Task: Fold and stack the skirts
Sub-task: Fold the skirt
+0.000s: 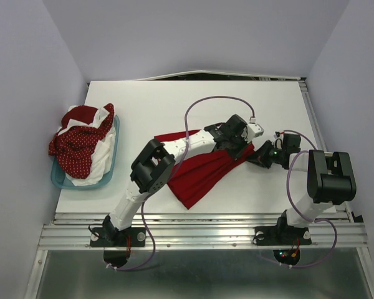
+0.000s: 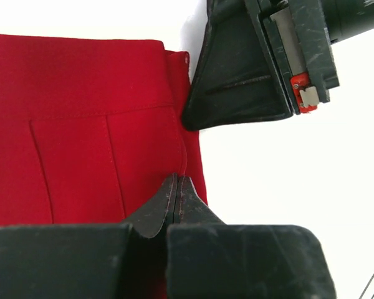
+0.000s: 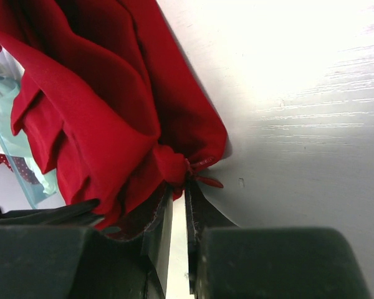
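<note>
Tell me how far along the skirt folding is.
Done: nothing folded or stacked yet. In hand: the red skirt lies on the table, with the left gripper and right gripper each pinching its edge. Left: the dotted skirt and white skirt heaped in the tub.

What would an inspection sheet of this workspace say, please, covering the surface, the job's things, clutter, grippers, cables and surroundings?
Surface: white table, bare around the cloth.
Job's things: red skirt spread at mid-table, partly under the left arm; dotted and white skirts heaped unfolded at the left edge.
Clutter: teal tub holding that heap; nothing else seen.
Grippers: left gripper shut on the red skirt's side edge below the waistband; right gripper pinching a bunched corner of the same skirt.
Cables: purple cables loop along both arms.
Surroundings: pale walls on three sides; metal rail at the near edge.
</note>
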